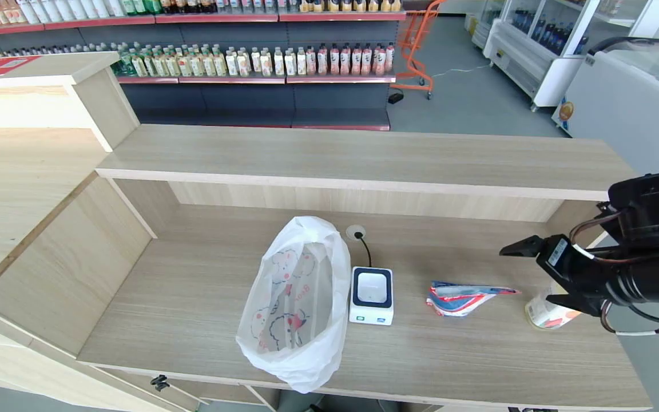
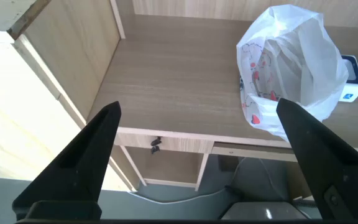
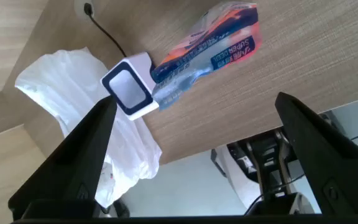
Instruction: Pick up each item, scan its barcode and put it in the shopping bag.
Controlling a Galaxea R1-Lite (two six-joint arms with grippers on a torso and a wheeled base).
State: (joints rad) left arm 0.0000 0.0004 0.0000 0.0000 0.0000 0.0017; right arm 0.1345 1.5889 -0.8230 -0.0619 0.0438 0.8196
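A white plastic shopping bag [image 1: 295, 297] stands open on the wooden counter [image 1: 192, 297]. Just right of it sits a white barcode scanner [image 1: 371, 294]. Further right a blue, red and white snack packet [image 1: 461, 297] lies flat. A white container [image 1: 542, 315] with an orange label stands at the counter's right end, partly hidden by my right gripper [image 1: 535, 273], which hovers open above it with nothing held. The right wrist view shows that gripper [image 3: 196, 99] over the packet [image 3: 210, 50] and scanner [image 3: 129, 92]. My left gripper [image 2: 199, 104] hangs open over the counter's front edge, left of the bag [image 2: 291, 62].
A raised ledge [image 1: 364, 160] runs along the counter's back and a wooden side wall [image 1: 66, 269] closes its left. The scanner's cable runs to a hole [image 1: 356, 232] behind it. Shelves of bottles [image 1: 261, 60] stand across the aisle.
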